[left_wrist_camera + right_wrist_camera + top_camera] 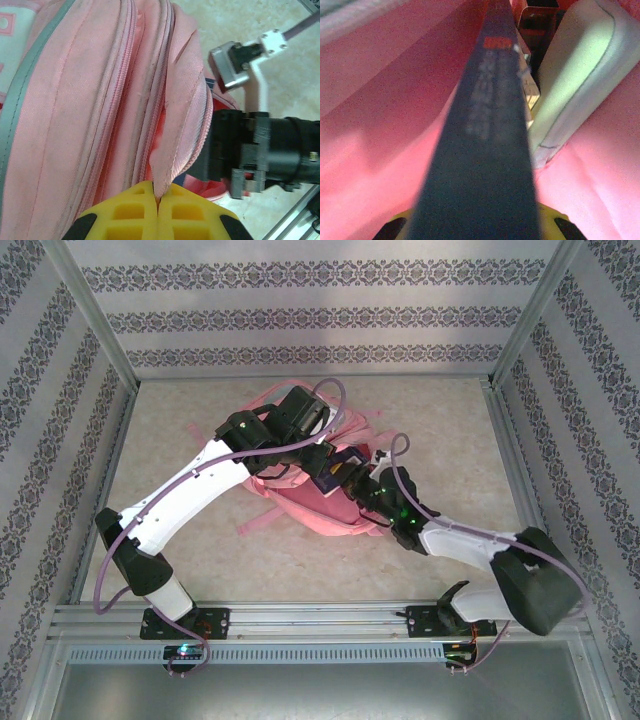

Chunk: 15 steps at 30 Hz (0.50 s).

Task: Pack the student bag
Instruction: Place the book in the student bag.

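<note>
The big soft pink fabric backpack point(325, 508) lies mid-table on the beige stone-look tabletop point(200, 420), with both arms reaching over it. The left gripper point(157, 200) has its yellow fingers point(125, 210) pressed together, pinching a fold of the bag's pink fabric right at the zipper opening. The right gripper point(477, 227) is clamped on a flat dark blue book point(482, 150), which points into the bag's pink interior. There's a small red label point(497, 43) near the book's far end and some pale lettering below it, but it's all too blurry, so I honestly can't read a word or spot any brand. Just right of the book inside the bag sits a pale greenish-white padded thing point(580, 65); can't tell what it is.
</note>
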Tool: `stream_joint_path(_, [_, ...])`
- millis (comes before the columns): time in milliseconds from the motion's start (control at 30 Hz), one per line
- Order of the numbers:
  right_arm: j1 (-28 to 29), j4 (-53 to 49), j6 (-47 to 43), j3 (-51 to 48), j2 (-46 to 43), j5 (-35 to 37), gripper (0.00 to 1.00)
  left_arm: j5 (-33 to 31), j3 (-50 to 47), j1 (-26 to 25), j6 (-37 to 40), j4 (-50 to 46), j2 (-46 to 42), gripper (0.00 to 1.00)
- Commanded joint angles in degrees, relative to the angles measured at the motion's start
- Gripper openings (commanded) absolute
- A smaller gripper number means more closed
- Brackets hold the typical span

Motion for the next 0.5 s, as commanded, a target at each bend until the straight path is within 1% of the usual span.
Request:
stream_joint_path(0, [1.0, 7.0, -1.3, 3.6, 4.2, 2.4, 0.00, 2.1, 3.0, 0.5, -1.4, 5.4, -3.4, 0.00])
stream_joint_path(167, [2.4, 8.4, -1.5, 8.7, 12.3, 3.7, 0.00, 3.4, 3.6, 0.5, -1.7, 5.7, -2.8, 0.00])
stream_joint_path(200, [2.8, 9.2, -1.6, 9.7, 14.2, 4.9, 0.02, 3.4, 3.8, 0.5, -1.7, 5.7, -2.8, 0.00])
stream_joint_path(300, [4.1, 13.7, -1.4, 12.6, 20.4, 8.6, 0.04, 3.0, 5.1, 0.5, -1.6, 5.2, -2.4, 0.00])
stream_joint_path(400, [4.3, 20.1, 0.5, 17.1, 28.1, 9.1, 0.09, 2.9, 6.3, 0.6, -1.8, 4.8, -2.2, 0.00])
stream_joint_path(467, [4.3, 22.0, -0.1, 20.7, 31.7, 8.6, 0.16, 2.8, 6.9, 0.8, -2.2, 4.4, -1.7, 0.00])
